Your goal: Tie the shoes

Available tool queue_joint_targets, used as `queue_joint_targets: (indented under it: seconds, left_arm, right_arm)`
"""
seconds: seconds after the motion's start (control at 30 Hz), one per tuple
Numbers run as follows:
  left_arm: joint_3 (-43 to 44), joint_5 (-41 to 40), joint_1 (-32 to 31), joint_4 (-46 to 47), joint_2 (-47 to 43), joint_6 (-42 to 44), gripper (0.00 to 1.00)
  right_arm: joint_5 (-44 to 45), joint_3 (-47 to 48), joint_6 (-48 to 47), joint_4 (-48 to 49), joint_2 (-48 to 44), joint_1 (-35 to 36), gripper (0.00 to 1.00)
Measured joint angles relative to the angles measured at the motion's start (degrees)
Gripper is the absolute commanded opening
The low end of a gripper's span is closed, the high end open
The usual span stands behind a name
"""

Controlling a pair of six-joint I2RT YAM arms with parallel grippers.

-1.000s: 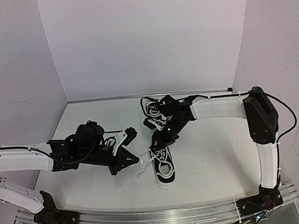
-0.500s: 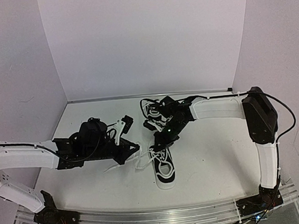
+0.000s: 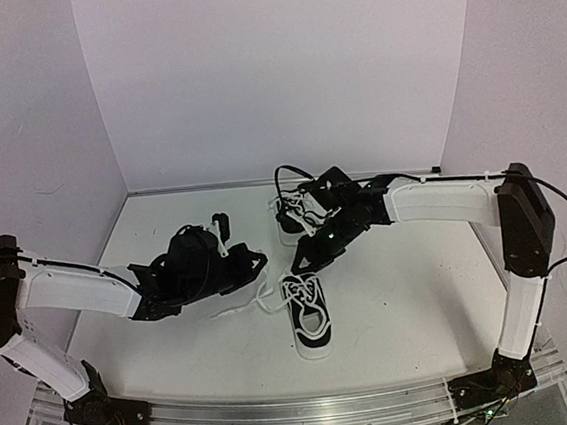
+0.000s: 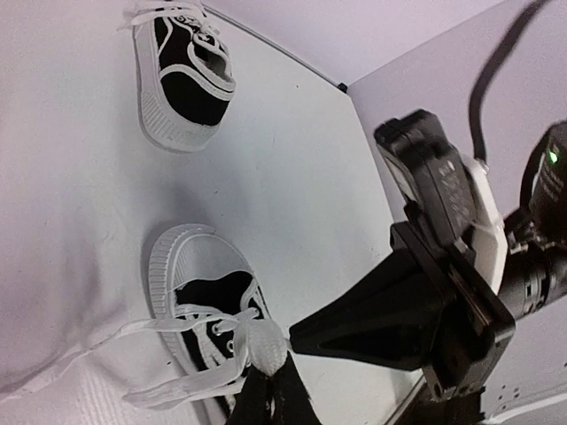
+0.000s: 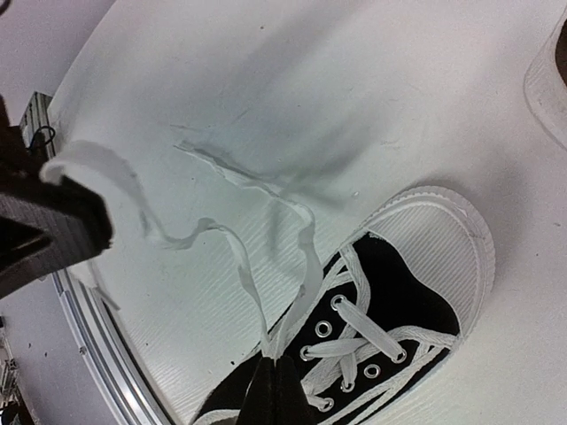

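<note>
The near shoe (image 3: pixel 310 316) lies heel toward me, its white laces (image 3: pixel 240 303) pulled out to the left. The far shoe (image 3: pixel 288 218) sits behind it, partly hidden by the right arm. My left gripper (image 3: pixel 255 264) hovers just left of the near shoe; in the left wrist view it (image 4: pixel 268 379) is shut on a folded lace (image 4: pixel 260 342) above the shoe (image 4: pixel 197 301). My right gripper (image 3: pixel 304 261) is above the shoe's toe end; in the right wrist view it (image 5: pixel 276 367) is shut on two lace strands (image 5: pixel 301 274) over the shoe (image 5: pixel 399 310).
The far shoe also shows in the left wrist view (image 4: pixel 182 78), near the back wall. White walls close the table at the back and both sides. A metal rail (image 3: pixel 283 413) runs along the near edge.
My left gripper has turned and moved right toward the near shoe with the lace. My right arm has swung right and lifted, uncovering more of the far shoe.
</note>
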Motion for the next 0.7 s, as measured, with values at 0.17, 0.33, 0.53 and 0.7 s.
queue_joint_targets:
  seconds: [0.17,0.33,0.53,0.7]
  left_arm:
    - [0.0,-2.5,0.1,4.6,4.1,-7.4,0.00]
    - [0.1,-4.7,0.8,7.5,6.6,-11.5,0.00]
    - [3.2,-5.0,1.4,9.8,11.2,-13.2,0.00]
    - [6.5,-4.5,1.5,11.0,15.7,-13.9,0.00]
  right_arm:
    - [-1.8,-2.4,-0.1,1.9,-1.1,0.0,0.00]
    - [-3.5,-5.1,-0.3,3.4,-2.6,0.0,0.00]
    - [-4.5,-7.5,-0.8,5.1,-4.9,0.0,0.00]
    - [-4.8,-8.1,-1.4,5.7,-5.2,0.0,0.00]
